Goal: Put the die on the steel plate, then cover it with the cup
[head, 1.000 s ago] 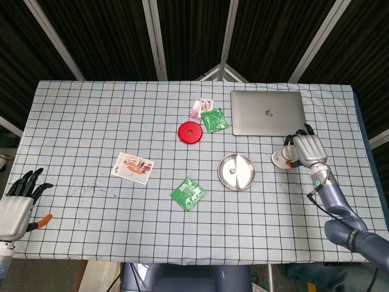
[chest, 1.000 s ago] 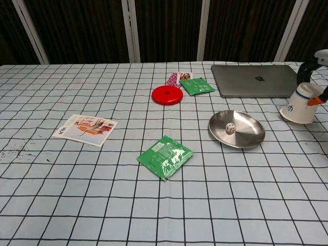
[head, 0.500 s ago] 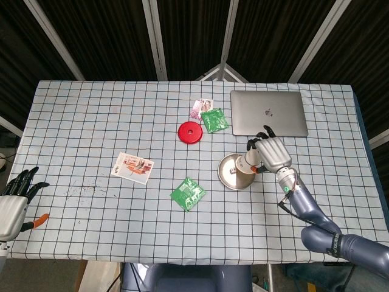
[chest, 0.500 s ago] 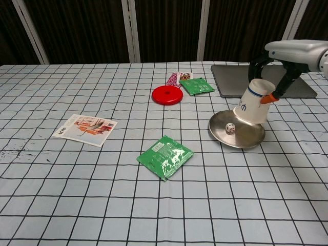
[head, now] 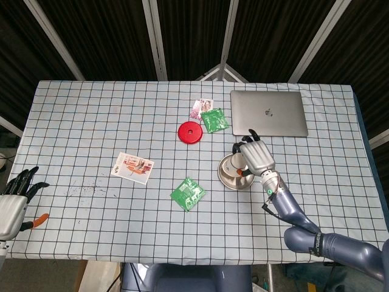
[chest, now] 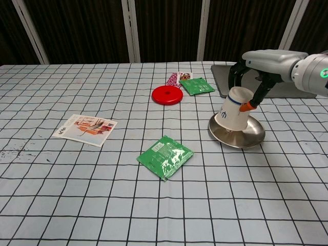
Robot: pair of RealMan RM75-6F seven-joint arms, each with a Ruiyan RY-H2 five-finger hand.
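The steel plate lies right of the table's middle. My right hand grips a white paper cup, held upside down and tilted, mouth low over the plate's left part. The die is hidden behind the cup in both views. My left hand hangs off the table's near left corner with fingers spread, holding nothing; the chest view does not show it.
A closed grey laptop lies behind the plate. A red disc and two small packets sit at centre back. A green packet lies in front, a printed card to the left.
My right hand has carried the cup from beside the laptop leftward over the plate and lowered it; the die, visible before, is now hidden. The left hand barely moved.
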